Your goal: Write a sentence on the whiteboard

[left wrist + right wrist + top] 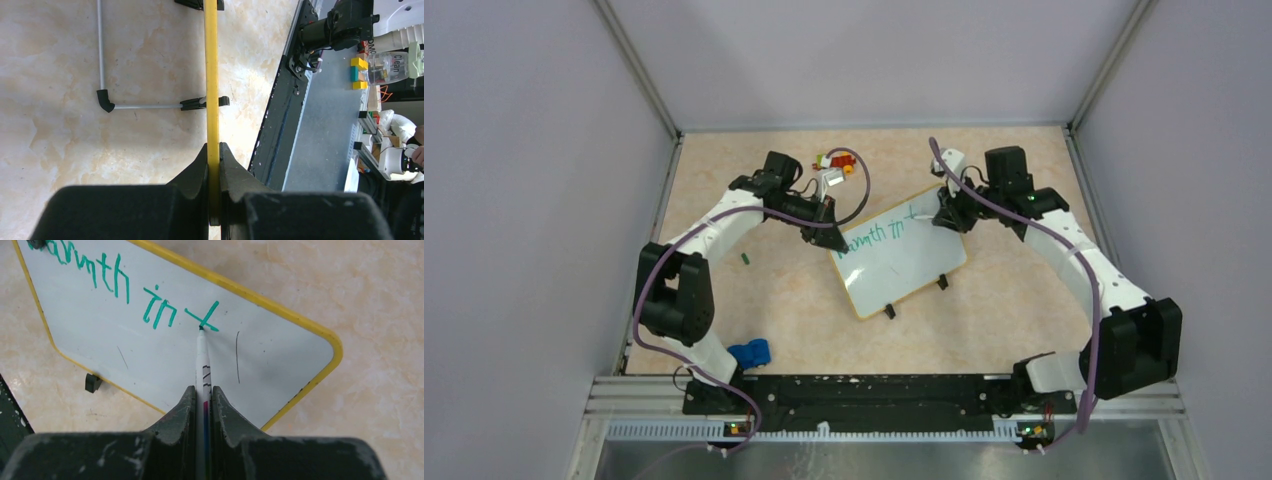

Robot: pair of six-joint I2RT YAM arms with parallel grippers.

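Note:
The whiteboard point(911, 266), white with a thin yellow rim, lies tilted on the table's middle. Green lettering of the sentence point(874, 236) runs along its far edge; in the right wrist view the sentence point(205, 321) reads "armth in t" on the whiteboard point(150, 360). My right gripper point(203, 390) is shut on a white marker point(202, 352), whose green tip touches the board at the foot of the "t". My left gripper point(214, 148) is shut on the board's yellow rim point(212, 75), seen edge-on, at its left corner point(836, 252).
Small coloured pieces point(838, 162) and a purple cable loop lie at the back. A blue object point(749, 353) sits by the left arm's base, and a tiny green piece point(746, 258) lies left of the board. A black foot point(202, 102) with a grey rod juts from the rim.

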